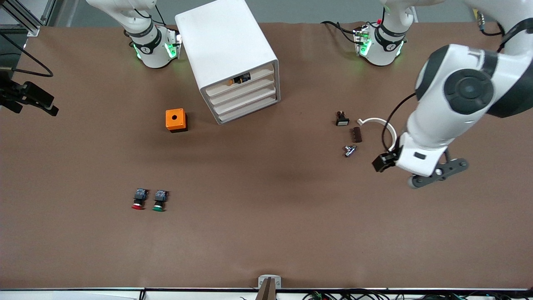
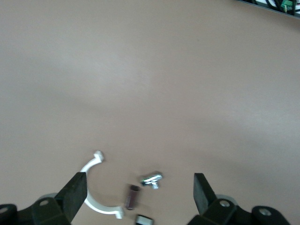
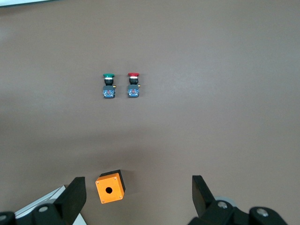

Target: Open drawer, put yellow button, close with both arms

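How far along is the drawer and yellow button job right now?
The yellow-capped push-button already lies in the white cabinet's top drawer, which looks pushed in. Nothing is in hand: the left gripper hangs open over small parts, the right gripper open above the orange box.

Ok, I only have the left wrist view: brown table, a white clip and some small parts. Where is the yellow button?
Observer: The yellow button lies in the uppermost drawer of the white cabinet. It shows through the gap above the drawer's front.
Operator: Is that drawer pulled out?
Observer: No, its front looks about level with the three drawers below it.
Operator: My left gripper is open here. What about the right one?
Observer: The right gripper is open too, roughly over the orange box that stands beside the cabinet.
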